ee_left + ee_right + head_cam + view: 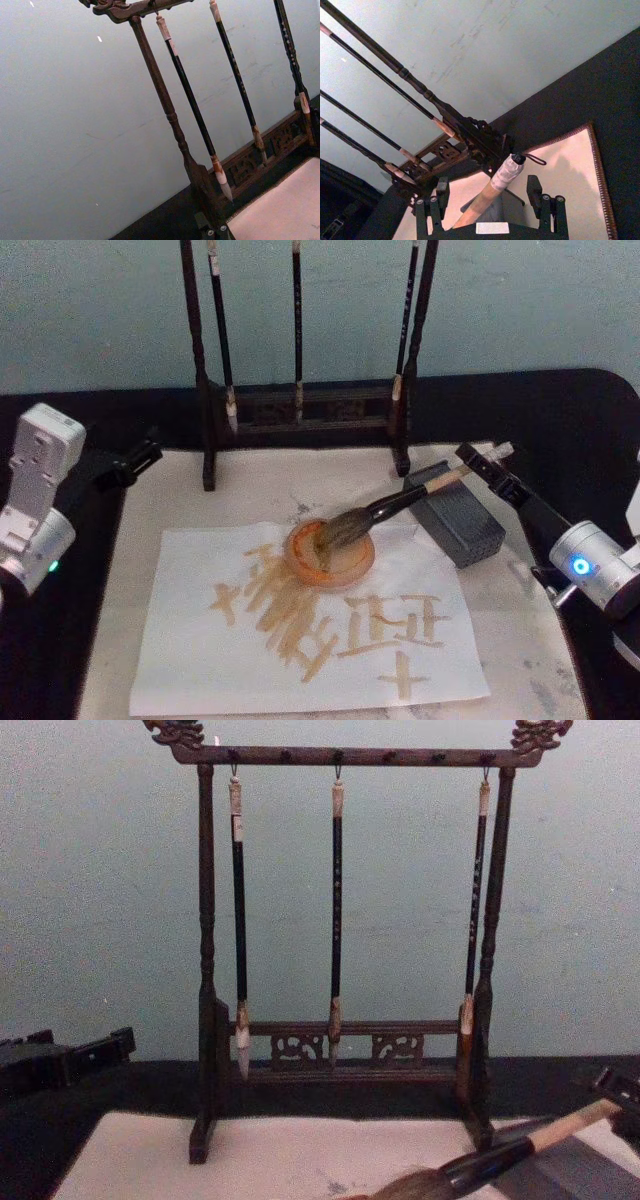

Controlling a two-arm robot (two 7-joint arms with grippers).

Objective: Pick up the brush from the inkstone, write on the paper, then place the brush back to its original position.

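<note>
Straddling the white-capped tail of the thick black-and-tan calligraphy brush [400, 502], the right end effector [487, 462] stands wide, with its fingers [534, 185] on either side of the shaft and not touching it. The brush leans on the low dark grey inkstone [465, 530], its bristles in a shallow orange dish [368, 562] on the white paper sheet [190, 660]. If this is a grasp, close squarely on the tan shaft and lift along its slope, so the dish isn't dragged. The left end effector [135, 462] is parked well to the left of the paper. The right wrist view shows the gaps beside the shaft. The head view shows where the bristles rest.

Counting now: three thin brushes [337, 910] on one rack [205, 920], one thick brush [400, 502], one inkstone [462, 525], one paper sheet [200, 660], and what looks like one orange dish [368, 565].
</note>
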